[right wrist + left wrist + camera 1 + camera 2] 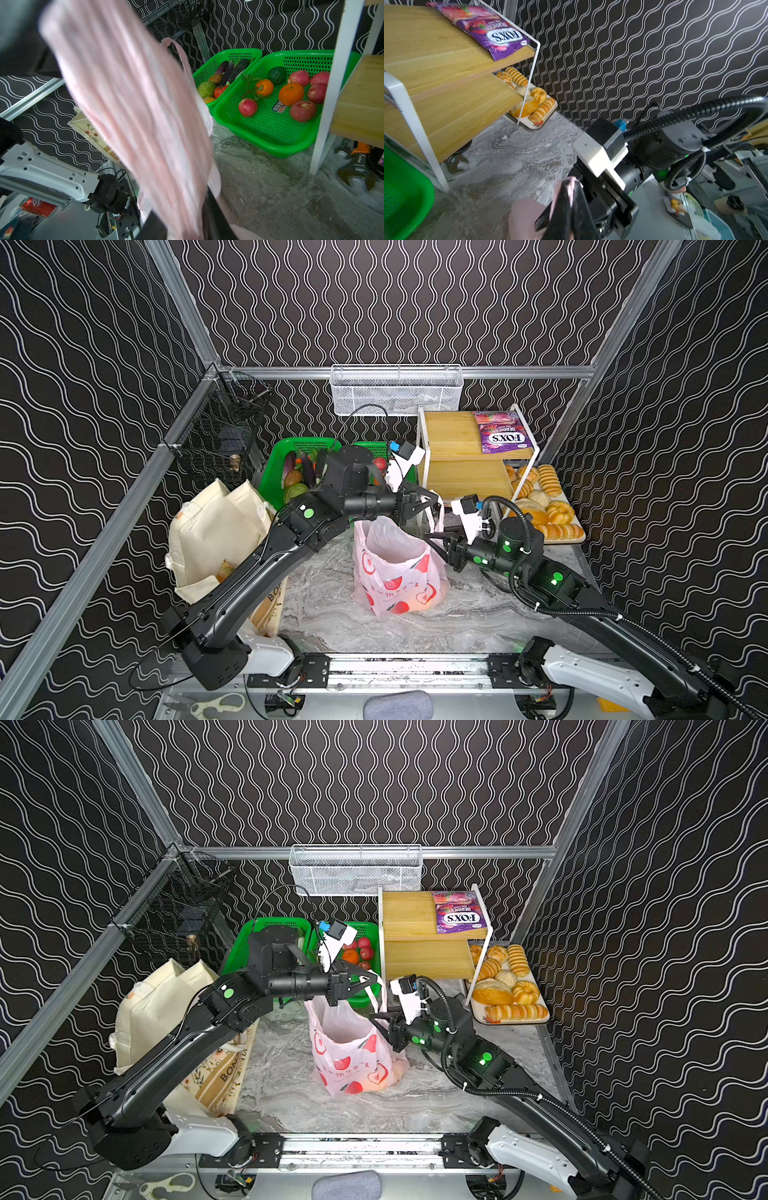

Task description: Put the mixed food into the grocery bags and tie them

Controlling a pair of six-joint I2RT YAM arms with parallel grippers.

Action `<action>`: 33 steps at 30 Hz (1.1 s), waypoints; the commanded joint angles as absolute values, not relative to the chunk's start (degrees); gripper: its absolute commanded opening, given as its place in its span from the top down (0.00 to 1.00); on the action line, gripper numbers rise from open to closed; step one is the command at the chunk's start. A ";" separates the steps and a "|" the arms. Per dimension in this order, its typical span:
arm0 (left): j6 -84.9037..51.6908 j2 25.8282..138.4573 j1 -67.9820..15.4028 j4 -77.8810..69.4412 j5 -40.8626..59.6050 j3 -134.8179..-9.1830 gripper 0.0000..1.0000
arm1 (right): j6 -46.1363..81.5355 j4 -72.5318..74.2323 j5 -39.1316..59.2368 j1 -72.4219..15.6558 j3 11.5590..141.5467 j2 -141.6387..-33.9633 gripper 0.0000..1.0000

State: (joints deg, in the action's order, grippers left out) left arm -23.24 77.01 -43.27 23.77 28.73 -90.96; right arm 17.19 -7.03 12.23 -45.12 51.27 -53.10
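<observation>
in the middle of the table (324, 614), in both top views, the pink bag (395, 568) (349, 1052) stands upright. the left pincer (419, 506) (365, 982), at 1 o'clock from the bag's mouth, is clenched on a loop handle (439, 516). the right pincer (436, 541) (380, 1021) is at 3 o'clock, just beside the bag, with its jaws parted.

in the left wrist view, the loop handle (571, 181) is pinched between the left pincer's fingers (560, 199).

in the right wrist view, a blurred loop handle (135, 104) passes between the right pincer's spread fingers (216, 216).

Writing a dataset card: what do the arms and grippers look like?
The left arm and right arm are black, with white base shells and round green joint lights. Each wrist has a white camera block, blue-plugged. Ribbed black conduit follows the right arm; a thin cable, the left. The left gripper and right gripper have slim black fingers.
</observation>
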 commanded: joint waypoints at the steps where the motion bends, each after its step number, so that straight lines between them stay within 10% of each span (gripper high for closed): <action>1: -31.74 75.51 -43.42 15.65 26.89 -88.27 1.00 | 17.39 -6.38 8.65 -45.70 52.40 -53.27 0.56; 13: -34.61 76.46 -44.02 18.90 25.94 -89.69 1.00 | -6.13 7.34 -18.56 -60.39 49.87 -55.27 0.33; 33: -34.49 77.75 -44.09 22.21 27.68 -92.04 1.00 | -8.00 10.68 -14.45 -61.53 47.09 -53.51 0.82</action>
